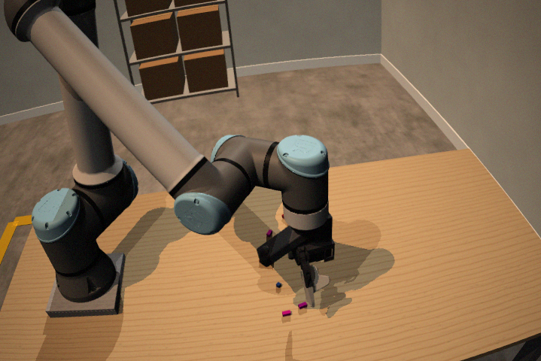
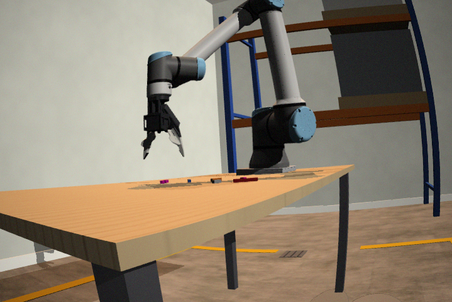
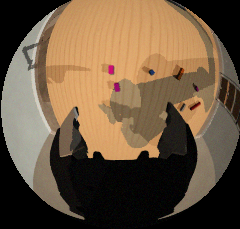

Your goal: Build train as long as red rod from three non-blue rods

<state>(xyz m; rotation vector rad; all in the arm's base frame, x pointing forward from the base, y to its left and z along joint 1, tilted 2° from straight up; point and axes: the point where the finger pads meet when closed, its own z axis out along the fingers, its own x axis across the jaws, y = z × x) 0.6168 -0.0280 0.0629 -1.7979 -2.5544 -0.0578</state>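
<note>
My gripper (image 1: 311, 290) (image 2: 163, 153) (image 3: 121, 104) is open and empty, hanging well above the wooden table (image 1: 428, 255) (image 2: 90, 213) (image 3: 130, 29). Almost under it lie two magenta rods (image 1: 302, 304) (image 1: 286, 313) (image 3: 117, 87) (image 3: 111, 69), a little apart; in the exterior view they show as one magenta patch (image 2: 164, 181). A small blue rod (image 1: 278, 284) (image 2: 188, 180) (image 3: 151, 72) lies nearer the arm's base. Beyond it the wrist view shows an orange rod (image 3: 179, 73), a third magenta rod (image 3: 196, 88) (image 1: 268, 232), a grey rod (image 3: 182, 107) and the red rod (image 3: 195, 106) (image 2: 245, 179). In the top view the wrist hides the orange and grey rods.
The arm's base (image 1: 83, 298) stands at the table's left end. A shelf rack with brown boxes (image 1: 181, 47) stands on the floor behind the table. The table's right half holds no rods.
</note>
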